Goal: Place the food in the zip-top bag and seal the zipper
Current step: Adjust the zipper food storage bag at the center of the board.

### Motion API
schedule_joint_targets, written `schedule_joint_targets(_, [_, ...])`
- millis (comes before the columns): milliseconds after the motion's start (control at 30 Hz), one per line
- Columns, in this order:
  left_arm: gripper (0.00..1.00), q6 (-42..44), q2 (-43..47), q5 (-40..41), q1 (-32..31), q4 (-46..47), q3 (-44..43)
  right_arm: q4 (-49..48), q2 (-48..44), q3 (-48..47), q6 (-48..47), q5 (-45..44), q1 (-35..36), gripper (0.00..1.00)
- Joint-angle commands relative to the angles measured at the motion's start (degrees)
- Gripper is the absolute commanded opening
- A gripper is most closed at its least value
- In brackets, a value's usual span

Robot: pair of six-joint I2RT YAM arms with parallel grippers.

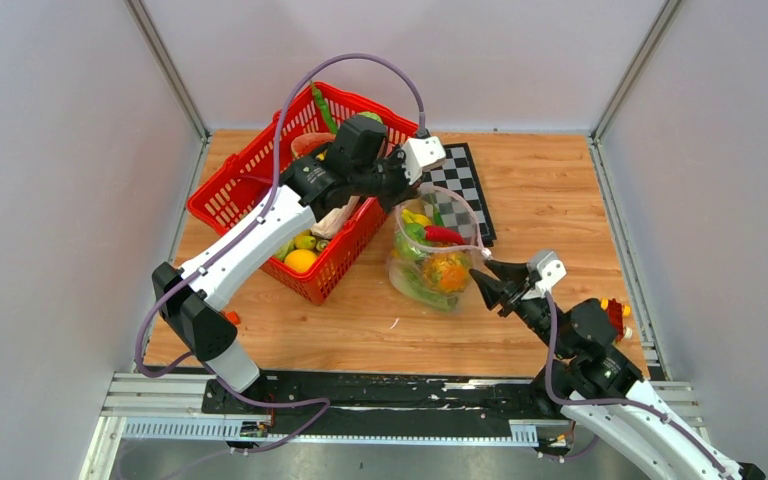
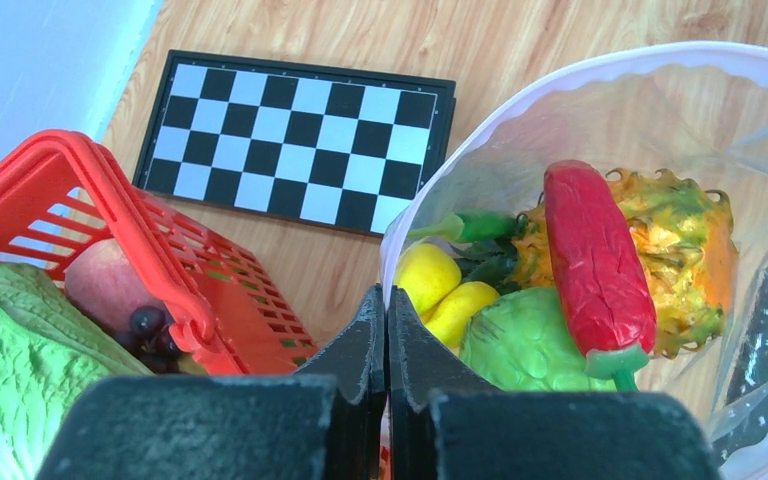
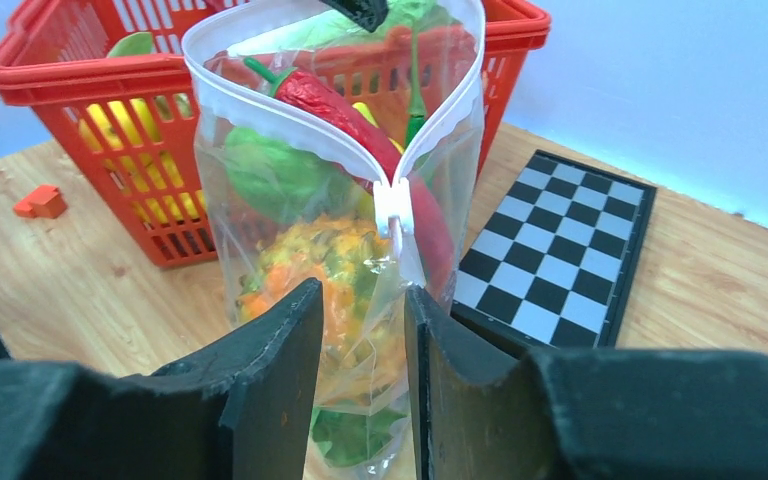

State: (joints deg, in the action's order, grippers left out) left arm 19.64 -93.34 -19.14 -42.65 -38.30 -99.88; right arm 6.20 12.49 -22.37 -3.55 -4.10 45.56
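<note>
Right gripper: nearest me, the black two-fingered right gripper [image 1: 480,285] [image 3: 362,300] pointed at the bag with its fingers parted. The bag's near side edge showed in the gap, and I could not tell whether either finger touched the plastic.
Bag: the clear, crinkly plastic zip-top bag [image 1: 430,278] [image 2: 600,65] [image 3: 300,230] stood upright on the wooden table [image 1: 550,200]. Its mouth was spread wide between the two grippers.
Zipper: the pale strip of the zipper [image 3: 260,112] ran round the open mouth, unsealed. Its two sides met at a small white tab [image 3: 392,215] on the near corner.
Food: inside the bag, a glossy red chilli [image 1: 443,234] [image 2: 600,260] [image 3: 310,95] lay on top. Below it were yellow bananas [image 2: 425,275], a leafy green lettuce [image 2: 520,345] and a frilly orange pumpkin-like piece [image 1: 447,270] [image 2: 685,250].
Left gripper: the left gripper [image 1: 400,192] [image 2: 385,295] reached across to the bag's far rim, its fingers pressed together on that rim.
Basket: a red mesh basket [image 1: 350,250] [image 2: 110,190] [image 3: 110,75] stood just beside the bag, to its left, with more toy produce inside.
Chessboard: a flat black-and-white chessboard [image 1: 465,180] [image 2: 290,135] [image 3: 560,240] lay on the table just beyond the bag.
</note>
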Motion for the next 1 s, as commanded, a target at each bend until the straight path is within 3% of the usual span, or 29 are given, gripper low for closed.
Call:
schedule_joint_targets(0, [0.00, -0.5, 2.8, -1.6, 0.2, 1.6, -0.3, -5.4, -0.9, 0.2, -2.7, -5.7, -0.1, 0.36])
schedule_joint_targets(167, [0.00, -0.2, 3.1, -1.8, 0.2, 1.5, -0.1, -5.7, -1.8, 0.5, -3.2, -10.9, -0.1, 0.49])
schedule_joint_targets(267, [0.00, -0.1, 3.3, -1.9, 0.2, 1.5, 0.1, -7.3, -1.8, 0.3, -3.8, -11.0, -0.1, 0.51])
schedule_joint_targets(567, [0.00, 0.0, 3.6, -1.7, 0.2, 1.7, 0.0, -6.4, 0.5, -0.2, -4.2, -2.1, -0.1, 0.33])
schedule_joint_targets(667, [0.00, 0.1, 3.8, -1.7, 0.2, 1.8, 0.2, -6.4, 1.0, -0.3, -4.4, -1.8, -0.1, 0.32])
schedule_joint_targets(800, [0.00, 0.1, 3.8, -1.4, 0.3, 1.8, 0.2, -3.9, 1.7, -0.8, -4.3, -1.1, -0.2, 0.38])
schedule_joint_targets(900, [0.00, 0.1, 4.2, -1.3, 0.3, 2.1, 0.5, -3.5, 1.6, -0.5, -3.5, -2.8, -0.1, 0.50])
schedule_joint_targets(967, [0.00, 0.1, 4.4, -1.1, 0.4, 2.3, 0.8, -3.6, 1.3, -0.2, -3.1, -2.7, -0.1, 0.52])
